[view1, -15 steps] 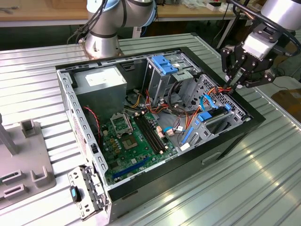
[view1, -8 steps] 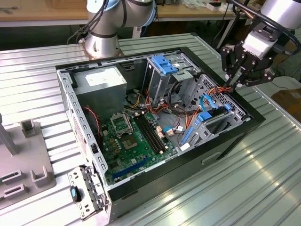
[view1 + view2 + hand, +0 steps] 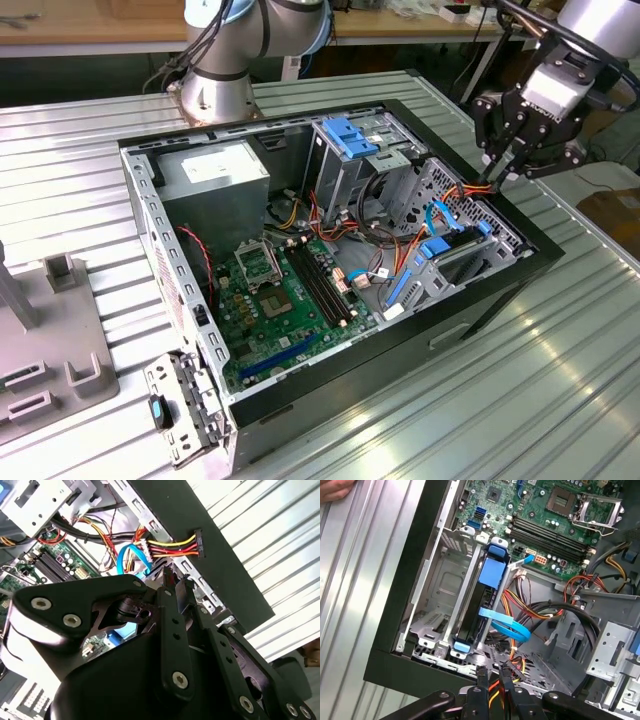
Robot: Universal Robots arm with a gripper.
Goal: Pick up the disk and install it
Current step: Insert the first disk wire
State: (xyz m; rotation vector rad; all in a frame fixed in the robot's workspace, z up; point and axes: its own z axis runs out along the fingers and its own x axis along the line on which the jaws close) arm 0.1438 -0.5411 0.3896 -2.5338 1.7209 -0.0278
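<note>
First wrist view showed the gripper (image 3: 493, 674) nearly closed, near the power cable (image 3: 506, 676); the disk (image 3: 479, 611) sat upright in its bay, at eleven o'clock from it

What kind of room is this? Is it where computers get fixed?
Probably a robot lab or workshop. An open computer case lies on a ribbed metal table, a robot arm is bolted beside it, and wooden workbenches stand behind. The gripper hangs over the case's edge.
</note>
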